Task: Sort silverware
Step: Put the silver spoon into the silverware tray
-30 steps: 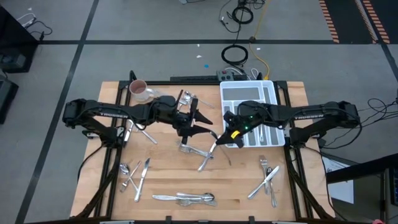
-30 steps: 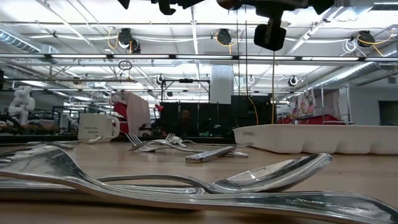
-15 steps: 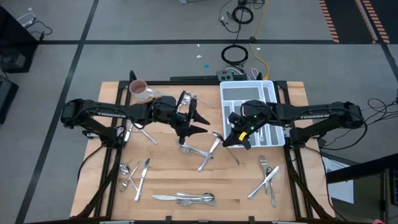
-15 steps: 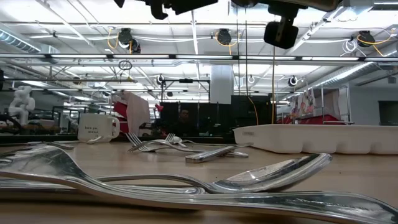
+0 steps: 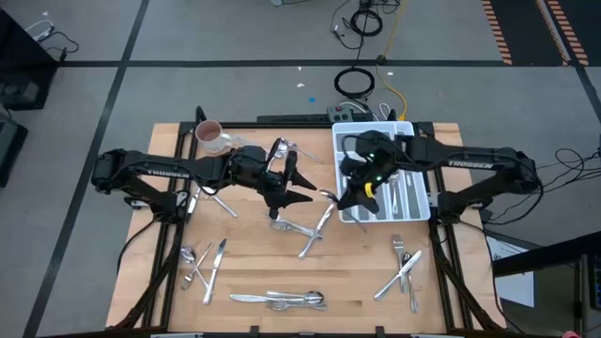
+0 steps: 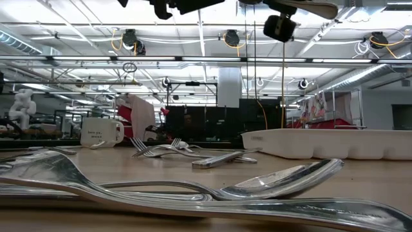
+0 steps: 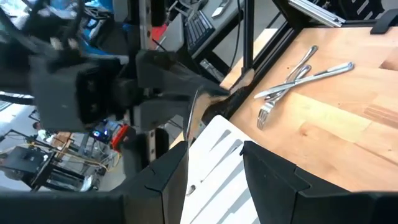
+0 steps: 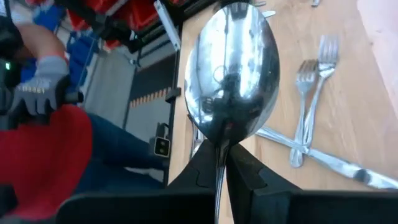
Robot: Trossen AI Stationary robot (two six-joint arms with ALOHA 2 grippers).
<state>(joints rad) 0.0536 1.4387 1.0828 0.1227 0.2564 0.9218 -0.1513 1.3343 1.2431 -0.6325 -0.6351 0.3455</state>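
At 6 o'clock on the surface (image 5: 357,282), nearest the front edge, a pile of silverware (image 5: 282,299) lies flat. At 8 o'clock lies a small cluster (image 5: 202,261), and at 4 o'clock crossed silverware (image 5: 404,268). Near the centre more pieces (image 5: 305,230) lie loosely heaped.

Just past them, the left gripper (image 5: 299,185) hangs above the middle of the surface with its fingers (image 7: 273,180) partly apart and nothing between them.

At 2 o'clock, the right gripper (image 5: 349,199) hovers over the near-left corner of the tray (image 5: 408,131), fingers closed on the handle of a spoon (image 8: 231,68); the bowl stands out beyond the fingertips (image 8: 245,171).

Silverware already lies in the tray's long compartments; which kinds cannot be told.

At 11 o'clock stands the mug (image 5: 208,136), with a few more pieces (image 5: 286,150) lying between it and the tray.

Beyond the surface, the right wrist view shows a person's gloved hand (image 8: 37,96) and red sleeve.
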